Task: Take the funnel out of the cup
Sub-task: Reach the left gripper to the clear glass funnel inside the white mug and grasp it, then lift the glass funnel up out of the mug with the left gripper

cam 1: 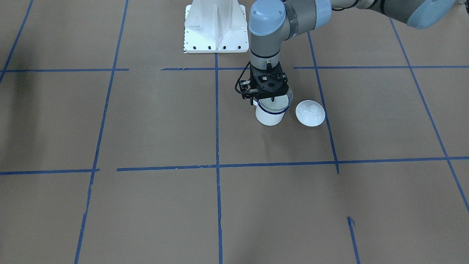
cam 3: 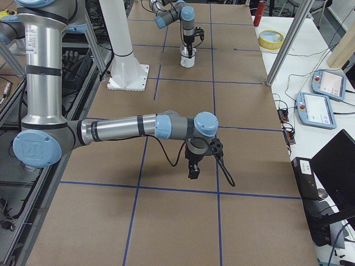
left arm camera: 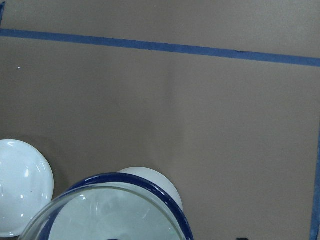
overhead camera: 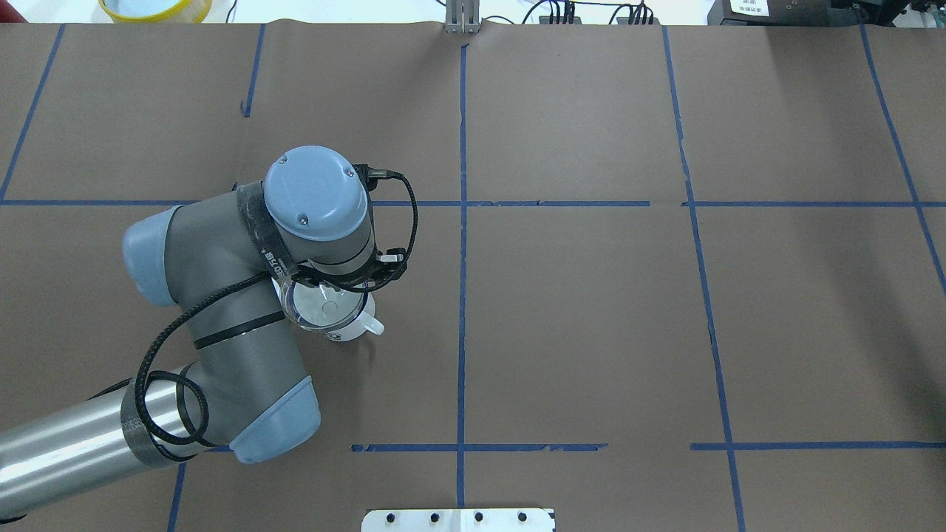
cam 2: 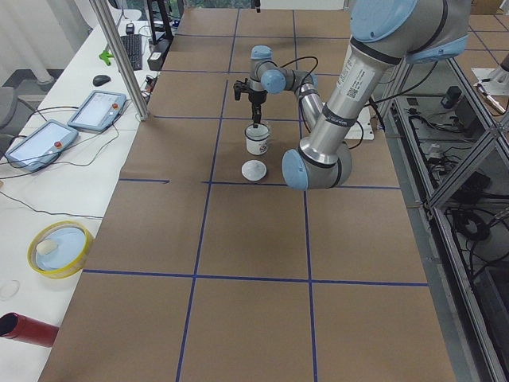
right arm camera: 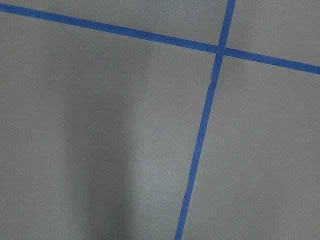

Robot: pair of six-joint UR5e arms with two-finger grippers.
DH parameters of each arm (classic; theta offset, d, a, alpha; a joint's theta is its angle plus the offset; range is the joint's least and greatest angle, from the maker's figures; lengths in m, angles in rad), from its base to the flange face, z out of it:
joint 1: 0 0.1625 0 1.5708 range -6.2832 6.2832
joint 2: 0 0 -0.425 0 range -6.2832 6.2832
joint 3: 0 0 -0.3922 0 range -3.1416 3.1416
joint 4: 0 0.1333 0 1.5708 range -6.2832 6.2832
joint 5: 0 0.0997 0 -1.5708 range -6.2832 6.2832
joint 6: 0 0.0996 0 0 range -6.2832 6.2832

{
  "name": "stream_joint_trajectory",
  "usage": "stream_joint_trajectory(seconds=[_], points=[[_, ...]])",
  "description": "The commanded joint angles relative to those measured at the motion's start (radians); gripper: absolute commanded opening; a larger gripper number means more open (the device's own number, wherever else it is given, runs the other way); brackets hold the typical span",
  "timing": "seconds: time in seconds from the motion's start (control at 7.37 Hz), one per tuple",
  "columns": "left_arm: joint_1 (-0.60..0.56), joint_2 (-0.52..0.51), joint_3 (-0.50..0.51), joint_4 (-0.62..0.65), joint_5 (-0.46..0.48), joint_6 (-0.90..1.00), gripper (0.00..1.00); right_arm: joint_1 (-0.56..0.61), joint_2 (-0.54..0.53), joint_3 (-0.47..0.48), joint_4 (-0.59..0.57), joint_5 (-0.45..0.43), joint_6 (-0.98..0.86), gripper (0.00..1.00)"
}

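You see your left tool [cam 1: 272,99] upper centre, low on the funnel [cam 1: 288,98] at the mouth of the cup [cam 1: 270,117], lid [cam 1: 310,113] just right, grip unclear, right tool [cam 3: 192,173] open, well away from the cup.

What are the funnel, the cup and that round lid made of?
The funnel: clear plastic, probably; you see through it. The cup: looks like white enamel, glossy, dark blue rim. The lid: glossy white, ceramic or enamel; can't tell.
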Motion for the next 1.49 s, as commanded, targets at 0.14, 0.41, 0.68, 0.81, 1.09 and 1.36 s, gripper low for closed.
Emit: stream_joint_trajectory(seconds=[0.14,0.41,0.68,0.81,1.09,1.36], points=[[0.002,-0.003,-0.022,0.033,0.001,0.008,0.00,0.000,0.000,0.000,0.000,0.000,0.000,1.00],[0.001,-0.010,-0.109,0.126,0.003,0.031,0.00,0.000,0.000,0.000,0.000,0.000,0.000,1.00],[-0.037,-0.077,-0.219,0.257,0.001,0.046,0.00,0.000,0.000,0.000,0.000,0.000,0.000,1.00],[-0.115,-0.101,-0.223,0.245,-0.002,-0.033,0.00,0.000,0.000,0.000,0.000,0.000,0.000,1.00],[-0.157,-0.019,-0.170,-0.092,0.146,-0.409,0.00,0.000,0.001,0.000,0.000,0.000,0.000,1.00],[-0.159,0.015,0.070,-0.508,0.354,-0.733,0.00,0.000,0.000,0.000,0.000,0.000,0.000,1.00]])
